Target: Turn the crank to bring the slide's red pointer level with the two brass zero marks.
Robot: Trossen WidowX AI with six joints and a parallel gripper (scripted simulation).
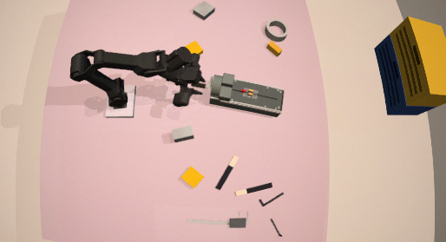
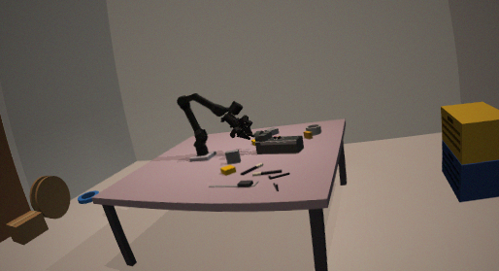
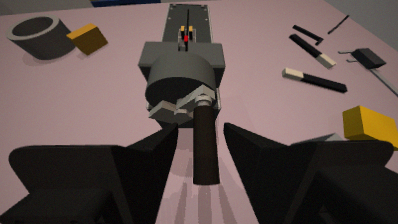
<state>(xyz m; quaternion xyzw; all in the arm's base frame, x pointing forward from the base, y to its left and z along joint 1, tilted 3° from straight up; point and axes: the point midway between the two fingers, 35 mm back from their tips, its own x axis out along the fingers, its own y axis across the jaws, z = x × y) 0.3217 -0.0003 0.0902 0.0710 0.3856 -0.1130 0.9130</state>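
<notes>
The grey machine point(image 1: 266, 104) point(image 2: 286, 146) point(image 3: 182, 54) lies lengthwise, its crank end toward the arm. Its red pointer point(image 1: 244, 90) point(image 3: 186, 38) sits on the crank side of the two brass marks, a little short of level with them. The crank's dark handle point(image 3: 206, 150) sticks out toward the wrist camera, right of the round hub point(image 3: 180, 75). My gripper point(image 1: 202, 86) point(image 3: 201, 127) is partly open around the handle. In the wrist view one finger is on each side, with a visible gap to the handle on both sides; the left gap looks a little wider.
A grey ring point(image 1: 278, 38) point(image 3: 50, 47) and an orange block point(image 1: 274, 49) point(image 3: 89, 40) lie beyond the machine on one side. A grey block point(image 1: 182, 134), a yellow block point(image 1: 192, 177) and a caliper point(image 1: 238, 223) lie on the other. Another yellow block point(image 1: 195, 48) is beside the wrist.
</notes>
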